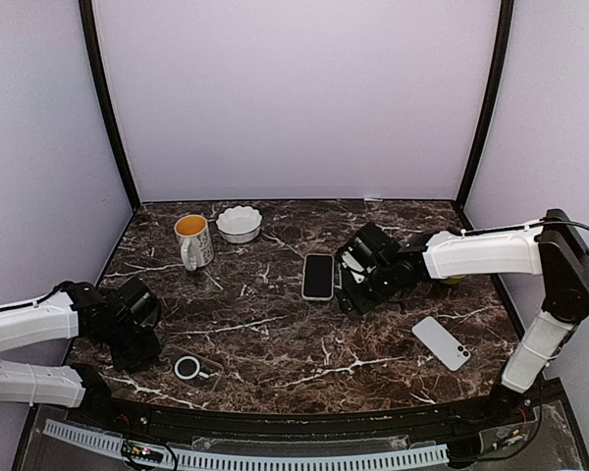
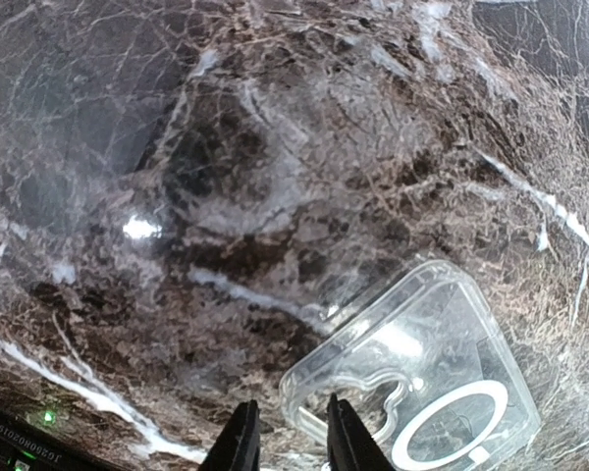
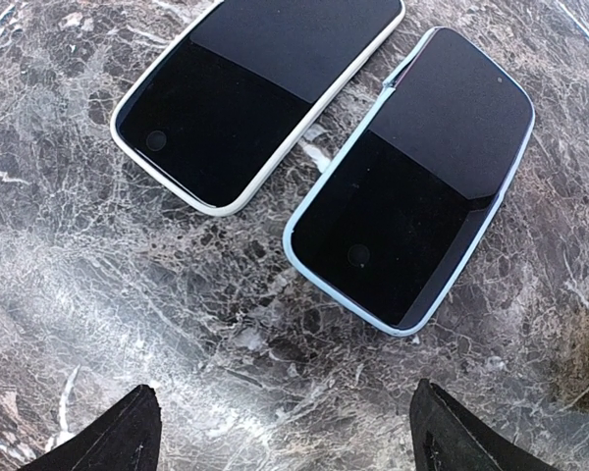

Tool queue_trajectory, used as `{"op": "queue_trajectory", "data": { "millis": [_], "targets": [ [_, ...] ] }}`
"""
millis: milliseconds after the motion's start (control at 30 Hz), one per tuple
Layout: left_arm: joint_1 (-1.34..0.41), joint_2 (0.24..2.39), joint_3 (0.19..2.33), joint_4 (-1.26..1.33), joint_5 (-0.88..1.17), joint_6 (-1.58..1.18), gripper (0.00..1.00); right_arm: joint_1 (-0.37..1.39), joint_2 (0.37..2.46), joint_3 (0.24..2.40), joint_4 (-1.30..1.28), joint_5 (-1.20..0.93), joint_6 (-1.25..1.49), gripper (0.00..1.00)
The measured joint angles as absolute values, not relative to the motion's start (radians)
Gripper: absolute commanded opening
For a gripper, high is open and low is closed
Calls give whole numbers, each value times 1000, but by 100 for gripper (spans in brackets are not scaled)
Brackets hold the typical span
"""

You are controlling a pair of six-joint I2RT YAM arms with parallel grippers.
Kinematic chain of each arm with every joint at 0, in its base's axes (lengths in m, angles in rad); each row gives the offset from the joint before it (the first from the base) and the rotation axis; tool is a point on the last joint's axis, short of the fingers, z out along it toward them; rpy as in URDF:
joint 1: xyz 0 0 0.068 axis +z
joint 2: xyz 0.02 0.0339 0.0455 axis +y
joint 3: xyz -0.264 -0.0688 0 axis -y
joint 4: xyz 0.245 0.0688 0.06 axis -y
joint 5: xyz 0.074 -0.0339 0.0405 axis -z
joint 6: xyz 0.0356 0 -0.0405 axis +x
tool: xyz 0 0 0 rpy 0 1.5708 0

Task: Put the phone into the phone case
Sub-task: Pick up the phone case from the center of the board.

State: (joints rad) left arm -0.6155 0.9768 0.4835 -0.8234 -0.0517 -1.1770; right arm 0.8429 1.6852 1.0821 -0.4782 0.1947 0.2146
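The clear phone case (image 1: 191,367) with a white ring lies flat near the table's front left. In the left wrist view my left gripper (image 2: 287,407) stands over the corner of the phone case (image 2: 422,383). Its jaws are a narrow gap apart, open, with the corner rim between them and one finger (image 2: 348,432) over the case. A white-rimmed phone (image 1: 318,276) lies screen up at mid-table. My right gripper (image 1: 351,285) hovers just right of it, wide open. Ahead of that gripper (image 3: 283,392) lie the white-rimmed phone (image 3: 250,93) and a blue-rimmed phone (image 3: 412,186), side by side.
A yellow-lined mug (image 1: 194,240) and a white scalloped bowl (image 1: 240,224) stand at the back left. A white phone (image 1: 442,342) lies face down at the front right. The right arm reaches across the table's right half.
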Motion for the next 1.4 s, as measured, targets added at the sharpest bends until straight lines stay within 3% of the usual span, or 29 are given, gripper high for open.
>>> {"op": "queue_trajectory", "data": {
  "millis": [233, 700, 767, 833, 867, 933, 1233, 1400],
  "targets": [
    [-657, 974, 525, -900, -73, -1177, 26, 843, 1685, 1082, -479, 195, 215, 89],
    [-666, 1016, 450, -779, -51, -1178, 31, 843, 1685, 1082, -499, 195, 218, 89],
    [-666, 1032, 454, -778, -51, -1171, 29, 843, 1686, 1082, -501, 194, 218, 89],
    [-666, 1048, 460, -780, -52, -1164, 20, 843, 1686, 1082, -502, 194, 218, 89],
    [-666, 1055, 463, -780, -54, -1162, 11, 843, 1686, 1082, -502, 194, 218, 89],
    [-666, 1061, 464, -777, -61, -1158, 1, 843, 1686, 1082, -503, 195, 218, 89],
    [-666, 1019, 475, -752, -101, -1081, 0, 843, 1686, 1086, -524, 194, 218, 89],
    [-714, 1065, 670, -720, -201, -918, 0, 843, 1665, 1106, -519, 160, 198, 88]
  ]
}}
